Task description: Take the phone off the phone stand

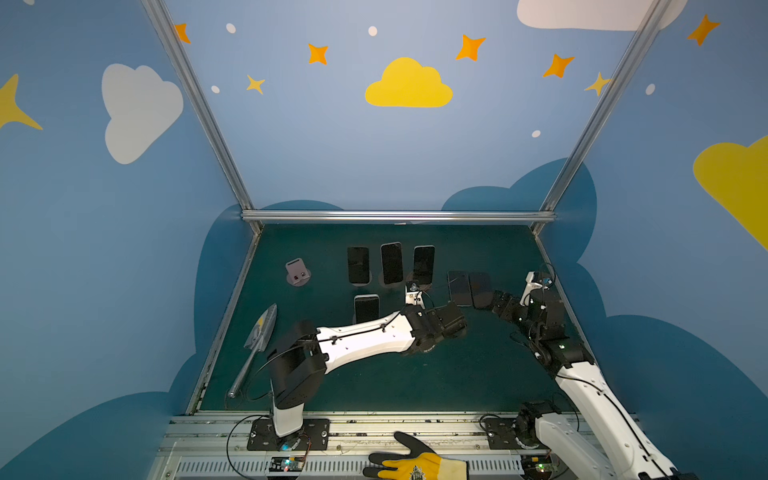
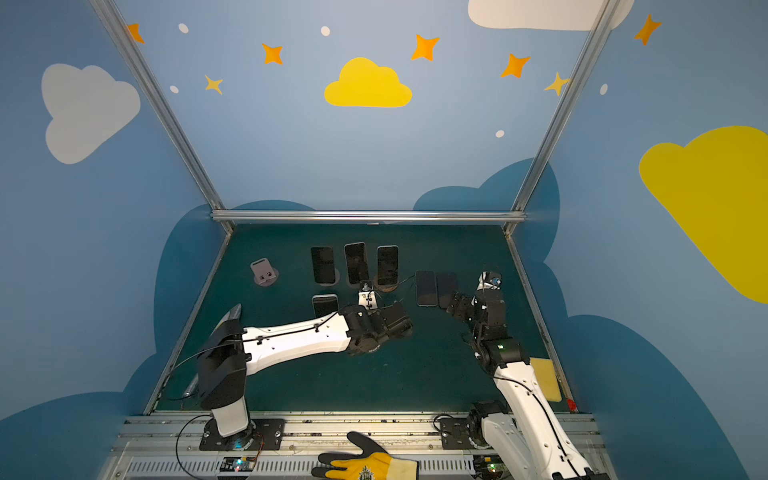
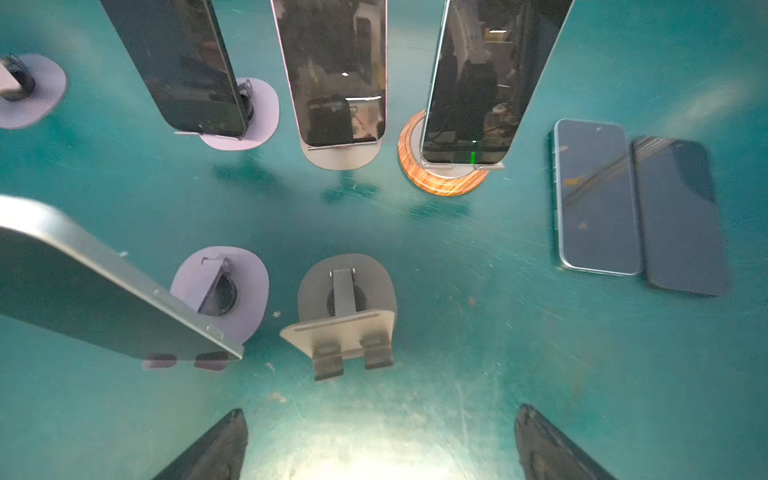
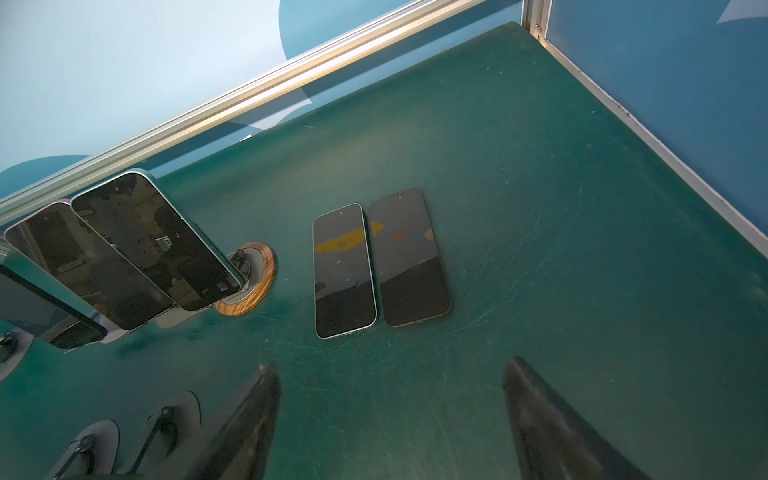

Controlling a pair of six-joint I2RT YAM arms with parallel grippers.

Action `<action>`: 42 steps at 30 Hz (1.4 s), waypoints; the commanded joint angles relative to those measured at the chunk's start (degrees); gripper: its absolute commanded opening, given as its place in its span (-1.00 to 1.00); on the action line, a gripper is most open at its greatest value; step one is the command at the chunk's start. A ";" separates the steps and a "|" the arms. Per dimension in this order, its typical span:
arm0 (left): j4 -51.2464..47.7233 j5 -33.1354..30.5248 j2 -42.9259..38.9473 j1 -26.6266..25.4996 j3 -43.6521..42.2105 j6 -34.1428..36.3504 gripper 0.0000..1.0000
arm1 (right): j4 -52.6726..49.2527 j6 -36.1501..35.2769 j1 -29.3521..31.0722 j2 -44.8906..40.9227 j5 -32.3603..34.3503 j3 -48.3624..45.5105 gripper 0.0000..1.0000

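Two phones (image 4: 345,270) lie flat, side by side on the worktop (image 4: 582,249), so part of the job looks done. Four more lean on stands, the front phone (image 3: 83,282) next to an empty stand (image 3: 345,324). The left hand (image 3: 382,415) and right hand (image 4: 390,365) hover with fingers apart, empty.

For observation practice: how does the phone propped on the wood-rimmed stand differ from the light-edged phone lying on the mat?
The propped phone leans on the wood-rimmed stand; the light-edged phone lies flat on the mat. The propped phone has its stand alone; the light-edged phone lies close beside a darker phone. Both screens are dark.
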 commanded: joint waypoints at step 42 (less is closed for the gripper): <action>11.70 -3.93 10.32 7.23 -1.91 8.76 0.55 | 3.30 3.04 -0.33 3.06 -2.40 -1.13 0.72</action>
